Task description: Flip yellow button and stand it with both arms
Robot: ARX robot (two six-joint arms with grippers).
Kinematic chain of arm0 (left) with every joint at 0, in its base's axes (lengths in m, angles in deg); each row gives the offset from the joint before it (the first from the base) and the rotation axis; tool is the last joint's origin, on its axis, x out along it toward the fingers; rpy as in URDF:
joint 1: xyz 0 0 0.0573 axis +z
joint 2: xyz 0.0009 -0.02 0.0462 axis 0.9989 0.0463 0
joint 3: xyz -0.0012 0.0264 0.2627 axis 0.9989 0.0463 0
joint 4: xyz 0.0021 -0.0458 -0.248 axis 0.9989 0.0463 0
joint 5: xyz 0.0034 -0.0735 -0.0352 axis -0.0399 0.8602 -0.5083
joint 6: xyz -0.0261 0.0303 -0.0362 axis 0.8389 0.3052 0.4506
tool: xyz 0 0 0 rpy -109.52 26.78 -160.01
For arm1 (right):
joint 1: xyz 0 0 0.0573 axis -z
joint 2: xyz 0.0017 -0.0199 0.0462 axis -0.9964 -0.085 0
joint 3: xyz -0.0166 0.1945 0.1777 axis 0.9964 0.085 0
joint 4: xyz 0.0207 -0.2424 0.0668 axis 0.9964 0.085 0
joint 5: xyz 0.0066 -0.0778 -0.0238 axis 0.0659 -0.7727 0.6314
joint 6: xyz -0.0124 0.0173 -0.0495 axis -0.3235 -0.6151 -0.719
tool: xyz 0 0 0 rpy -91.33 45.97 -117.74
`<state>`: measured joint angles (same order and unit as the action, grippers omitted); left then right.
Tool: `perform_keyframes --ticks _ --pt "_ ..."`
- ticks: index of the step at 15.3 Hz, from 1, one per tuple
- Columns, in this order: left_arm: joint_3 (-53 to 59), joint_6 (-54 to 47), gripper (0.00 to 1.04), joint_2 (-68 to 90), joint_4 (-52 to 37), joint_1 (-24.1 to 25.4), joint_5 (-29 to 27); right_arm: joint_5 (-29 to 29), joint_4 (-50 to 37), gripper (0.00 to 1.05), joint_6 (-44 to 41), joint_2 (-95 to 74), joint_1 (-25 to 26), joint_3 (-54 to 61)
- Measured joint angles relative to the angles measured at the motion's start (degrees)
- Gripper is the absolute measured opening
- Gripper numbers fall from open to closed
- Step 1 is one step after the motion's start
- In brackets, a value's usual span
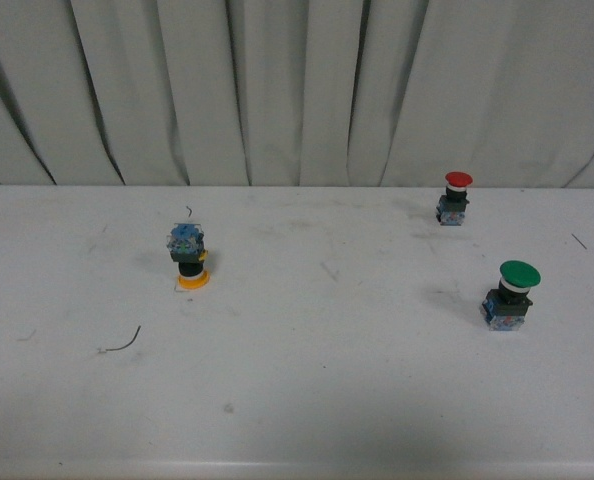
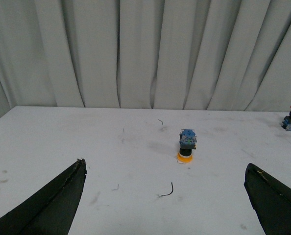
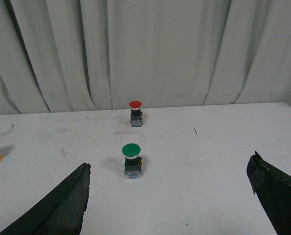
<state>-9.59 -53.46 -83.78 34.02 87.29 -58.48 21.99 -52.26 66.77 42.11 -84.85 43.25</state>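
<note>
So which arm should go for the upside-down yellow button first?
Probably left. The yellow button sits on the robot's left, straight ahead of the open left tool; the right tool faces the green button instead.

Left hand (image 2: 164, 163) and right hand (image 3: 171, 160) are black, pointed.

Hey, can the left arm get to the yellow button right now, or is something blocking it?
Probably yes. The yellow button stands alone, cap down, on the table ahead of the left end effector, whose jaws are spread wide. Only a thin wire scrap lies flat between them.
</note>
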Motion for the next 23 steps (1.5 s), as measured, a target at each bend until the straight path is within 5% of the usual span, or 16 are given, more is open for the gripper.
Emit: perform_keyframes --ticks 16,17,19,23 --pt "-0.2 0.5 0.98 0.2 1.1 -0.2 -0.7 0.0 0.0 0.98 0.0 0.0 0.0 0.0" --pt "-3.3 4.7 0.98 4.3 9.3 -4.0 -8.1 0.0 0.0 0.98 0.0 0.0 0.0 0.0" --pt "-6.2 12.9 0.98 8.1 11.8 -5.8 -13.4 0.0 0.0 0.98 0.0 0.0 0.0 0.0" --pt "-10.7 13.2 0.98 31.6 -13.2 0.2 -3.4 0.0 0.0 0.98 0.0 0.0 0.0 0.0"
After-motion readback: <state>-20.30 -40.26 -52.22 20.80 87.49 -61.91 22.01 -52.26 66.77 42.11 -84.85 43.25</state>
